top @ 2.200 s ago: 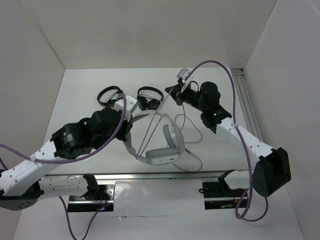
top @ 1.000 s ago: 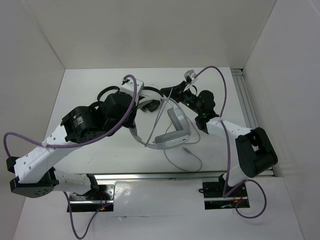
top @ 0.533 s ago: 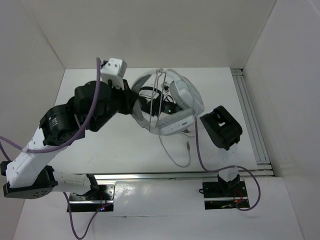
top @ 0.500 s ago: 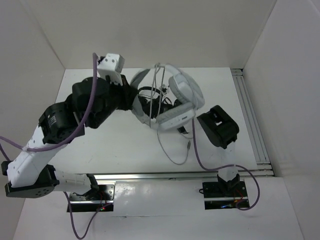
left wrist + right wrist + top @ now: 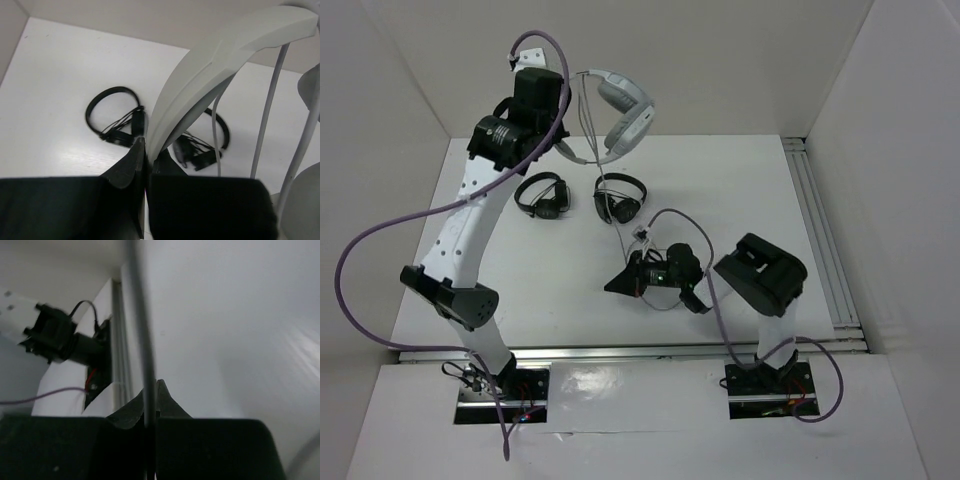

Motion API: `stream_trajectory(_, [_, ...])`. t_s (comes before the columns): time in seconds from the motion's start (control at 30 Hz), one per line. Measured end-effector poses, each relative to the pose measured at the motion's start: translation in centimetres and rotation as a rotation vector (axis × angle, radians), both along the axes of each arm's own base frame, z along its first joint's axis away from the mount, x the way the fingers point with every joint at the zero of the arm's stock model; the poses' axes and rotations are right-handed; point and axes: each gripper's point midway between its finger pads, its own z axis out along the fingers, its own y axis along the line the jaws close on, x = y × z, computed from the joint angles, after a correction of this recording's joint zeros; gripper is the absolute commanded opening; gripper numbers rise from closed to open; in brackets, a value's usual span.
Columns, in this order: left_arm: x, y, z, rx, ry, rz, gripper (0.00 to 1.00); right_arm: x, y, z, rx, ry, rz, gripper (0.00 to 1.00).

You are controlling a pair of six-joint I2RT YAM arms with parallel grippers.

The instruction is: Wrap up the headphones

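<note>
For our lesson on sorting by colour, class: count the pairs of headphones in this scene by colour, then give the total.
White and grey headphones: 1
Black headphones: 2
Total: 3

White table point(image 5: 555, 275), plain white walls point(image 5: 740, 60)

A robotics lab cell: plain white walls point(image 5: 740, 70) enclose a white table point(image 5: 540, 290) edged with aluminium rail point(image 5: 823, 240).
</note>
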Motion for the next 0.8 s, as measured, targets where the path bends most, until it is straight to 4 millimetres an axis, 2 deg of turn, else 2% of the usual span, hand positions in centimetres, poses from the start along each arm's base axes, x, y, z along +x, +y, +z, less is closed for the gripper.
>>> stream_trajectory(0.07, [1.3,1.6,-2.3,0.033,0.049,0.063,0.00,-2.8,0.1,2.9,0.027,-0.090,0.048,0.00])
stream_trajectory(0.13, [1.5,2.6,-4.3,0.067,0.094,0.107,0.00,-5.3,0.5,8.1,0.111,-0.247,0.104,0.00])
stream_trajectory(0.27, [1.2,3.4,-8.8,0.107,0.193,0.142,0.00,-9.6,0.7,18.4,0.250,-0.547,0.157,0.00])
stream_trajectory(0.37, [0.4,3.8,-12.7,0.145,0.289,0.156,0.00,-12.0,0.7,23.2,0.273,-0.673,0.135,0.00])
stream_trajectory(0.47, [-1.4,3.9,-16.5,0.176,0.410,0.143,0.00,-12.4,0.6,24.1,0.198,-0.709,0.102,0.00])
stream_trajectory(0.6, [-2.6,5.0,-19.2,0.118,0.490,0.161,0.00,-12.2,0.7,22.1,0.070,-0.702,0.113,0.00])
stream_trajectory(0.7, [-2.7,6.4,-18.8,0.071,0.499,0.198,0.00,-14.0,1.3,20.3,0.004,-0.686,0.186,0.00])
stream_trajectory(0.8, [-2.4,6.8,-16.5,0.052,0.462,0.205,0.00,-16.1,2.6,18.8,-0.053,-0.679,0.283,0.00])
